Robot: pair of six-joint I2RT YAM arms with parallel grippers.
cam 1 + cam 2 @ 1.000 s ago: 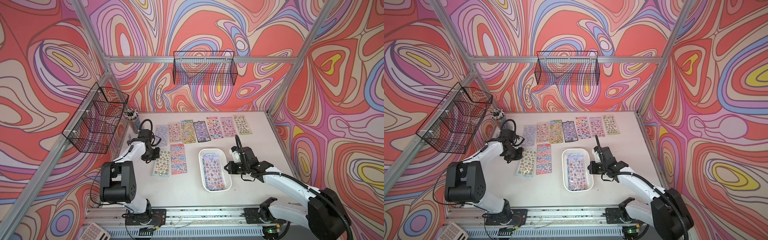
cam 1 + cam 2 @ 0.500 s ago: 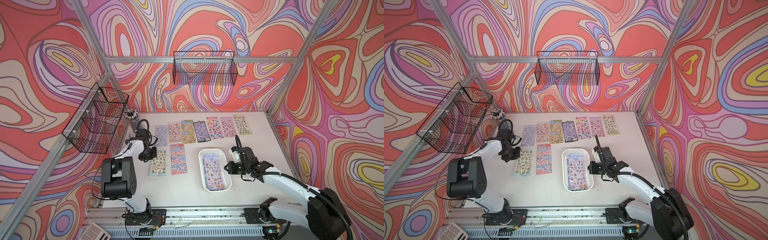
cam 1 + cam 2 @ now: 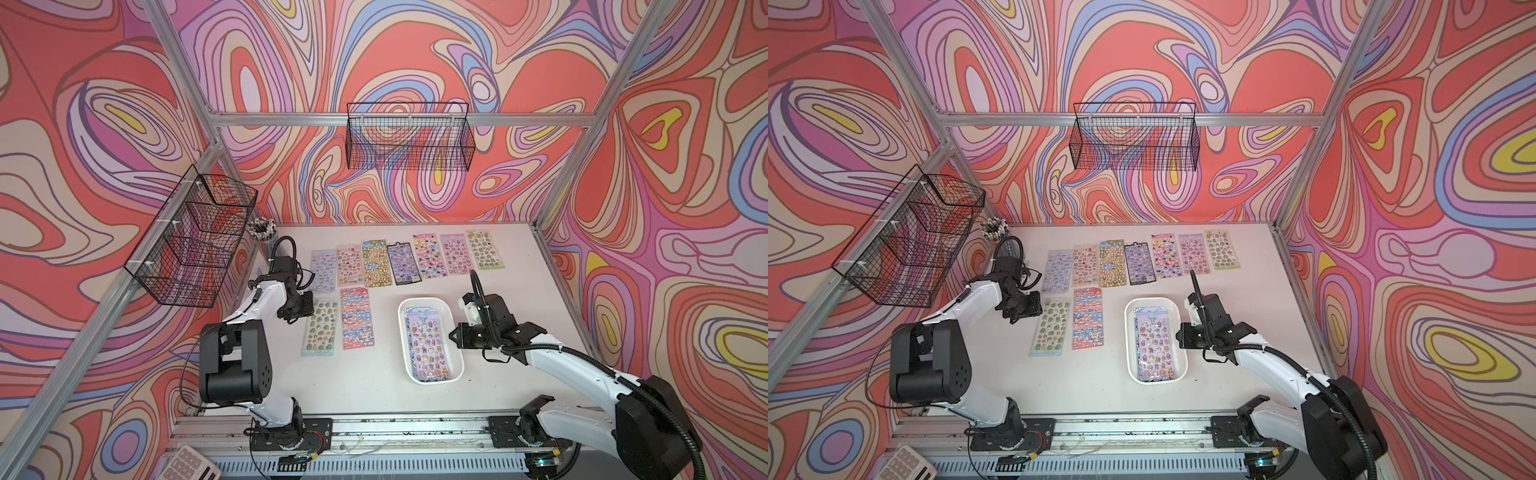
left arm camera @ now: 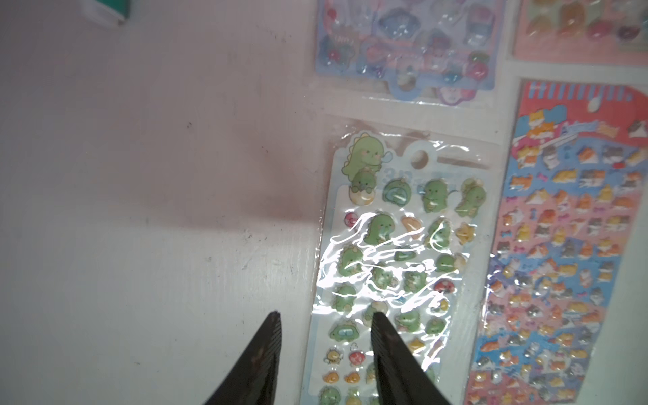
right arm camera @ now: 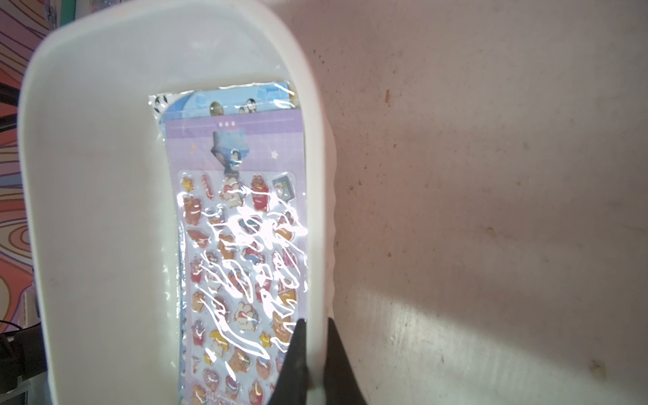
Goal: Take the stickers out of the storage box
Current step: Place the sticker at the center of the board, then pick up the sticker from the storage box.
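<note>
The white storage box (image 3: pixel 428 300) (image 3: pixel 1154 299) sits on the table's middle right with a stack of stickers (image 3: pixel 428 347) (image 5: pixel 242 263) lying in it. My right gripper (image 5: pixel 317 321) (image 3: pixel 455 334) is shut on the box's right wall (image 5: pixel 315 210), one finger inside and one outside. Several sticker sheets lie flat on the table, most in a back row (image 3: pixel 401 264). A green dinosaur sheet (image 4: pixel 403 245) (image 3: pixel 321 326) lies at the front left. My left gripper (image 4: pixel 326 315) (image 3: pixel 295 313) hovers open over its left edge, holding nothing. Beside it lies a red-and-blue sheet (image 3: pixel 357 318) (image 4: pixel 561 245).
Black wire baskets hang on the left wall (image 3: pixel 195 237) and the back wall (image 3: pixel 409 137). A cup of pens (image 3: pixel 262 232) stands at the back left corner. A calculator (image 3: pixel 191 463) lies off the table's front. A green-and-white thing (image 4: pixel 112 8) lies near the left gripper.
My left gripper's jaws have opened, and the green dinosaur sheet now lies free on the table. The right arm and the box have not moved.
</note>
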